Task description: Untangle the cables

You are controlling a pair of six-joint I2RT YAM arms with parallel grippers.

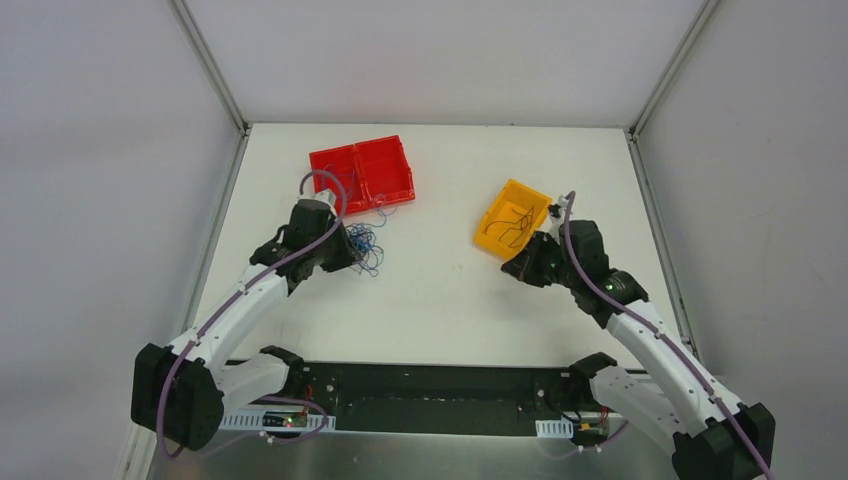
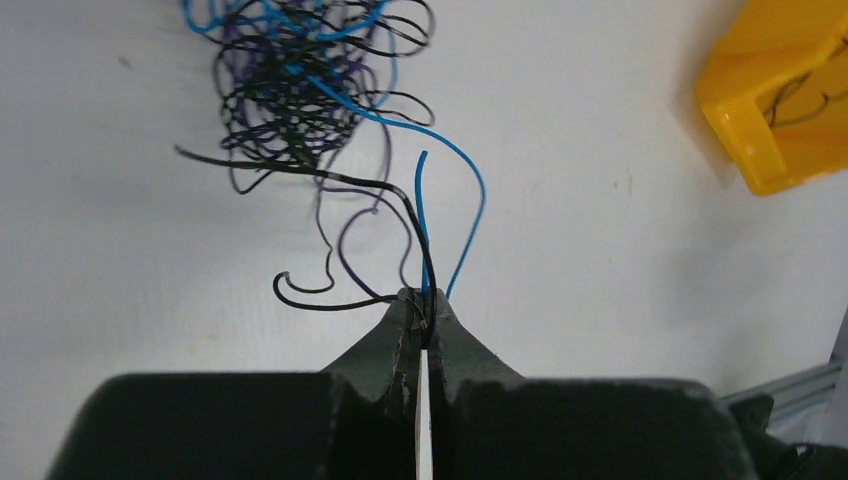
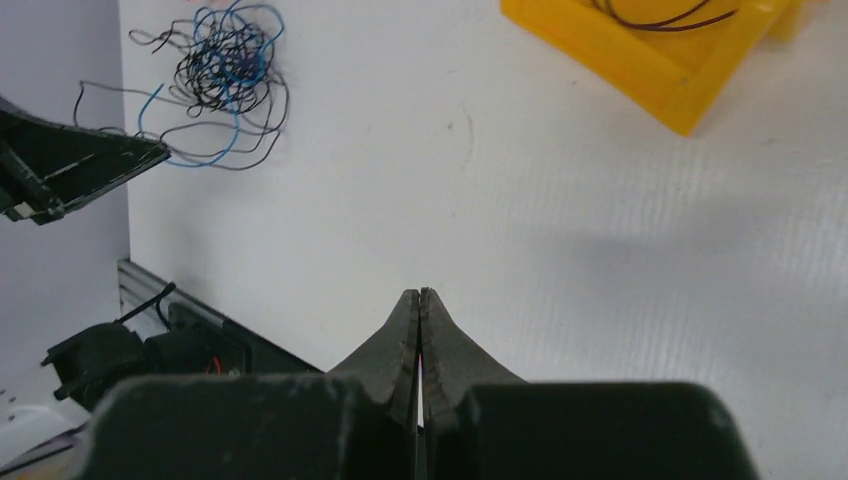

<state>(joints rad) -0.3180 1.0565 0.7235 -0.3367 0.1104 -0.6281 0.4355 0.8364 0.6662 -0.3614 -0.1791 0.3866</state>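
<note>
The cables (image 2: 296,95) are blue and black, a few strands perhaps dark purple. The bin (image 2: 765,160) is yellow, the two-compartment tray (image 1: 357,170) red, the table (image 1: 450,300) plain white.

Smooth-sheathed cables (image 2: 290,105) on a matt white table (image 2: 600,250); yellow bin (image 2: 745,135) of glossy plastic.

We see bright, even, diffuse light from above on the white table (image 1: 440,300). Shadows are soft: we note a faint one beside the yellow bin (image 2: 770,110) and a broad grey one in the right wrist view. The cables (image 2: 290,90) appear sharp close up.
</note>
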